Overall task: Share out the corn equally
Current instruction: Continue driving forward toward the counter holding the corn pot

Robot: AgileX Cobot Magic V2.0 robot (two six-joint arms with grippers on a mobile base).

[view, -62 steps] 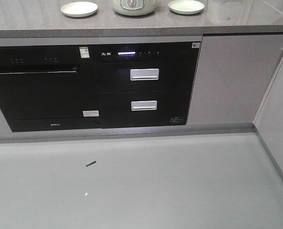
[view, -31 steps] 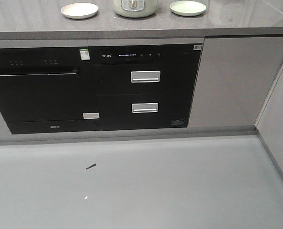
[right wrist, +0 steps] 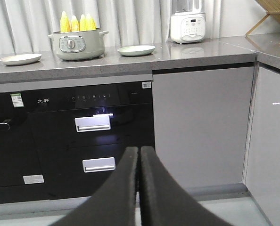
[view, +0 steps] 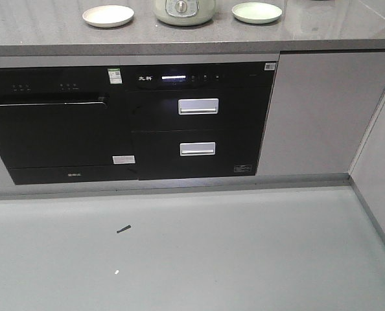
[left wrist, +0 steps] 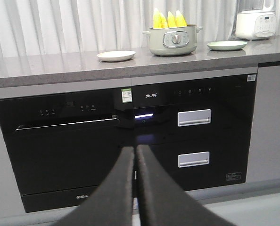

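Note:
Several yellow corn cobs (left wrist: 168,19) stand upright in a pale green pot (left wrist: 172,41) on the grey counter; the right wrist view shows the same corn (right wrist: 78,22) in the pot (right wrist: 76,45). A white plate (left wrist: 115,56) lies left of the pot and a light green plate (left wrist: 226,45) lies right of it. In the front view only the pot's lower part (view: 183,10) shows between the white plate (view: 107,15) and the green plate (view: 256,12). My left gripper (left wrist: 135,150) and right gripper (right wrist: 139,149) are shut and empty, held low and well short of the counter.
Below the counter (view: 43,32) are a black dishwasher (view: 50,129) and a black unit with two drawer handles (view: 198,106). Grey cabinet doors (view: 315,110) stand to the right. A white blender (right wrist: 188,26) sits at the counter's right. A small dark scrap (view: 123,229) lies on the floor.
The front view has shifted slightly: the cabinets and counter sit a little lower and to the right in frame than before. Plates and pot have not moved on the counter.

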